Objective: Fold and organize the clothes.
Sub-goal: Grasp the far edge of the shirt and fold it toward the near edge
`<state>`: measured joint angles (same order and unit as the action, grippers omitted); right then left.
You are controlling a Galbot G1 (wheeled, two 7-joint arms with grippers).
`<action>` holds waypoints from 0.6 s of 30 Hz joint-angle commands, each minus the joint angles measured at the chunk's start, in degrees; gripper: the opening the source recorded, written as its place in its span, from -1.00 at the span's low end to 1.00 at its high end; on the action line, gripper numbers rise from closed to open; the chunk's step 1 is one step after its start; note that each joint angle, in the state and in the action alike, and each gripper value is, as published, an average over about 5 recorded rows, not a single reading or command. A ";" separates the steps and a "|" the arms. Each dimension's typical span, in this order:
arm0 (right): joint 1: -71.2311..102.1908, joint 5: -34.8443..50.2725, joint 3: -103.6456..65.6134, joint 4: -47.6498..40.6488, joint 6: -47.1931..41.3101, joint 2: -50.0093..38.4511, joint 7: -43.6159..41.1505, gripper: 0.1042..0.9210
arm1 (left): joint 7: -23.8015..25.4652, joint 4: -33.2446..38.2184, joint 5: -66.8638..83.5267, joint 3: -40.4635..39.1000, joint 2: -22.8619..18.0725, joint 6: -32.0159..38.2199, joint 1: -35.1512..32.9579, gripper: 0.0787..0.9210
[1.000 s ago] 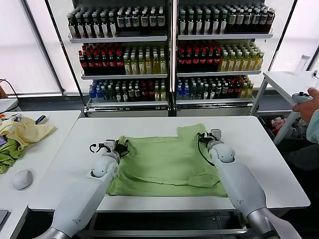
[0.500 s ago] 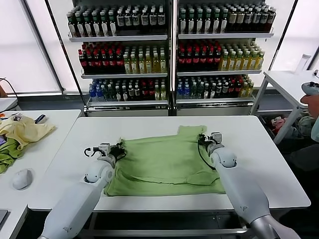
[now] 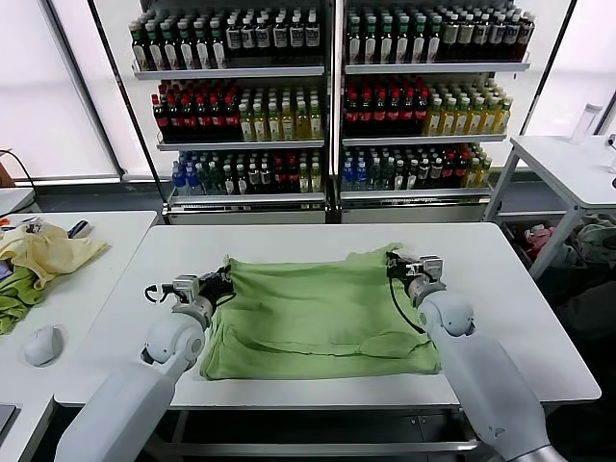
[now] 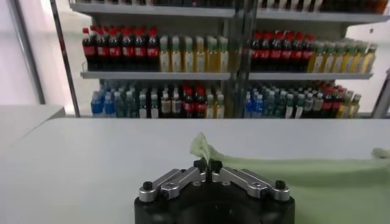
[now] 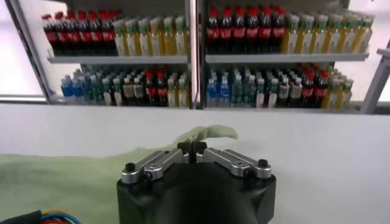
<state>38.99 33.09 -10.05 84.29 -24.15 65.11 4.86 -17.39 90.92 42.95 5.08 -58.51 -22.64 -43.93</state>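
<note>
1. The polo shirt [image 3: 318, 313] is lifted off the white surface [image 3: 500, 289] at its far edge, part-folded.
2. The left gripper [image 3: 223, 282] is clamped on the shirt's far left corner; the right gripper [image 3: 393, 266] is clamped on the far right corner.
3. Step judged: a fold with both corners pinched.
4. Next move calls for both corners to be released.

polo shirt [image 3: 318, 308] collar, buttons, chest print hidden
</note>
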 commanded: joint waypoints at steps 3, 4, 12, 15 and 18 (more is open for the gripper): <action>12.91 1.21 -6.51 18.96 -0.19 -6.08 0.22 -0.94 | 0.13 16.21 0.15 1.96 4.80 -1.47 -10.75 -0.97; 14.54 1.19 -7.31 20.14 -0.24 -6.47 0.22 -0.94 | 0.13 16.92 0.04 2.20 5.09 -1.68 -11.64 -0.97; 27.82 0.09 -14.36 28.81 -0.37 -7.95 -0.17 -0.94 | 0.43 21.39 -2.12 3.82 7.15 -2.97 -19.26 -0.97; 31.95 -1.22 -16.15 30.72 -0.19 -7.67 -0.57 -0.94 | 0.65 22.14 -3.64 4.03 7.63 -3.99 -20.97 -0.97; 34.88 -2.76 -16.87 30.87 0.23 -6.86 -0.79 -0.94 | 1.01 21.24 -5.35 3.90 7.82 -4.88 -21.48 -0.97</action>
<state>61.14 32.16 -21.49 107.06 -24.20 59.22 4.28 -16.71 107.52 40.98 8.43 -52.51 -25.49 -58.11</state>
